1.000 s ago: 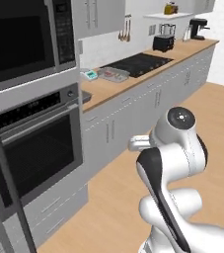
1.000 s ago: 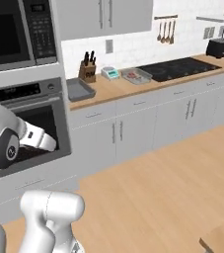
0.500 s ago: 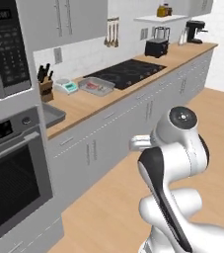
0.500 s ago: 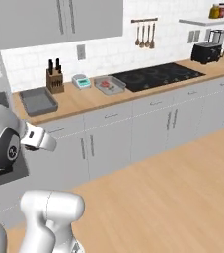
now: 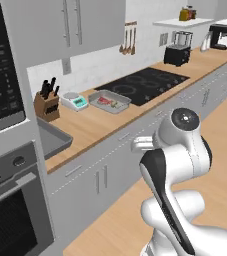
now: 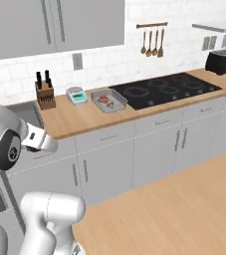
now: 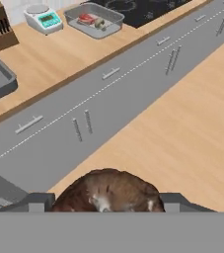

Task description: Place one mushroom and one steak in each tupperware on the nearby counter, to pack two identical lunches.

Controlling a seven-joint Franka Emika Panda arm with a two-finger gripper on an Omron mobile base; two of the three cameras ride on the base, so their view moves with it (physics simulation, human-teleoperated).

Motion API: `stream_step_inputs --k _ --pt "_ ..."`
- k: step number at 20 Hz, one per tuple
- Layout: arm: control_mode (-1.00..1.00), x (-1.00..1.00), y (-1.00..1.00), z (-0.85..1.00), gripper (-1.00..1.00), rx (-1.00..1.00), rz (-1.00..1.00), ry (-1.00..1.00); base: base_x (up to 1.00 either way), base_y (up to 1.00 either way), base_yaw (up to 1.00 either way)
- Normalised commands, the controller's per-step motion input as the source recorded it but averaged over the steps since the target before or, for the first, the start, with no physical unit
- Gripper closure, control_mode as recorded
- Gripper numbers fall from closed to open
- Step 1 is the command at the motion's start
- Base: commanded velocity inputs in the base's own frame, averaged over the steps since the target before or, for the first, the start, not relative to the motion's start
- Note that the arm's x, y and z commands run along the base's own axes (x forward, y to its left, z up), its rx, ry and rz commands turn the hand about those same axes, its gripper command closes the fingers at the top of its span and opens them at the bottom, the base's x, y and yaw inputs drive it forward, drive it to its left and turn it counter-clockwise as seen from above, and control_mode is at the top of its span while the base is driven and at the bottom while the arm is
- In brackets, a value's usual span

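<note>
The long wooden bench [image 6: 84, 117] runs under the white tiles, black hob [image 6: 167, 89] set into it. One grey tupperware [image 6: 109, 100] sits just left of the hob, a red steak [image 7: 86, 19] inside. Down at the hand, the fingers [image 7: 106, 200] are clamped on a brown mushroom [image 7: 108, 191].

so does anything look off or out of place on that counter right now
Nothing stands out. The tupperware sits flat on the counter beside the cooktop, food inside; scale and knife block stand upright. The mushroom sits between the gripper's fingertips.
</note>
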Motion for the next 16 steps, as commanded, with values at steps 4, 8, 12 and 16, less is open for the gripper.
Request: stream_step_inputs --k 4,8,12,16 --pt "1.0 0.0 0.0 0.0 1.0 0.0 0.0 0.0 1.0 -0.08 0.54" --pt "1.0 0.0 0.0 0.0 1.0 0.0 0.0 0.0 0.68 -0.17 0.67" --pt "1.0 0.0 0.0 0.0 1.0 0.0 0.0 0.0 0.31 -0.29 0.67" --pt "1.0 0.0 0.0 0.0 1.0 0.0 0.0 0.0 0.08 -0.49 0.59"
